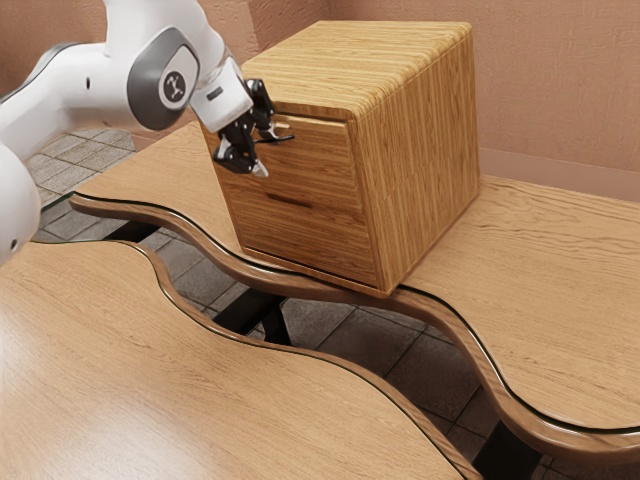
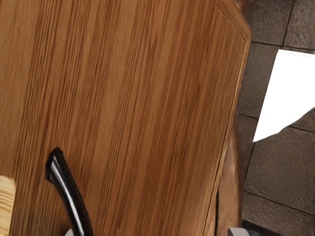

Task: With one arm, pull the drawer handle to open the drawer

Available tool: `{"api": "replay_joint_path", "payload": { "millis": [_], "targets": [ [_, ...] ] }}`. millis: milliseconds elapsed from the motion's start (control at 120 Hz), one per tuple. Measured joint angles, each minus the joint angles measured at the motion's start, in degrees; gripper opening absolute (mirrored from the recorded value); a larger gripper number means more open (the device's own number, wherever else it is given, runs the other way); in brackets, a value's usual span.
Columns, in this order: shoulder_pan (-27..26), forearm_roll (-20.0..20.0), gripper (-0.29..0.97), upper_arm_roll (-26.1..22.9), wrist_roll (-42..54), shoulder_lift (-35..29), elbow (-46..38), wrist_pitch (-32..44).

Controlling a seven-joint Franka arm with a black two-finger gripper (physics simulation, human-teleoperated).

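Note:
A wooden cabinet point(image 1: 400, 150) with two drawers stands on the far table. The upper drawer front point(image 1: 310, 160) carries a thin dark handle point(image 1: 283, 137); the lower drawer point(image 1: 320, 235) has its own handle point(image 1: 290, 201). My black gripper point(image 1: 265, 150) is at the upper drawer's front, open, with its fingers spread above and below the handle's end. In the wrist view the glossy black handle point(image 2: 66, 191) curves off the drawer front point(image 2: 138, 108) close under my hand. I cannot tell whether a finger touches it.
The cabinet sits on a curved-edged wooden table point(image 1: 560, 300). A second wooden table point(image 1: 150, 390) lies nearer, with a gap of tiled floor point(image 1: 380, 350) between them. A brown wall point(image 1: 560, 70) rises behind.

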Motion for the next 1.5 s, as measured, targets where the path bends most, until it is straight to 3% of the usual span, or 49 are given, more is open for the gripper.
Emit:
{"api": "replay_joint_path", "payload": {
  "millis": [117,492,600,717,892,1025,1150,1208,1325,1500],
  "targets": [
    [0.27,-0.11,0.32,0.02,-0.02,-0.12,-0.38,0.02],
    [0.29,-0.38,0.10,0.44,-0.14,-0.67,-1.44,0.44],
    [0.60,-0.38,-0.05,0.57,-0.18,-0.67,-1.54,0.60],
    [0.30,-0.55,0.01,0.91,-0.27,-0.72,-1.61,0.34],
    [0.23,-0.61,-0.06,1.04,-0.52,-1.63,-2.14,-0.16],
    [0.01,-0.75,0.07,1.17,-0.77,-1.97,-2.72,-0.24],
    [-0.23,-0.71,0.02,1.33,-1.03,-3.40,-3.99,-0.14],
    [-0.70,-0.65,0.14,1.33,-1.15,-4.17,-4.85,-0.07],
    [-0.88,-0.51,0.25,1.00,-1.37,-5.27,-6.97,0.18],
    [-0.79,-0.29,0.23,0.78,-1.63,-7.46,-9.62,0.45]
  ]
}}
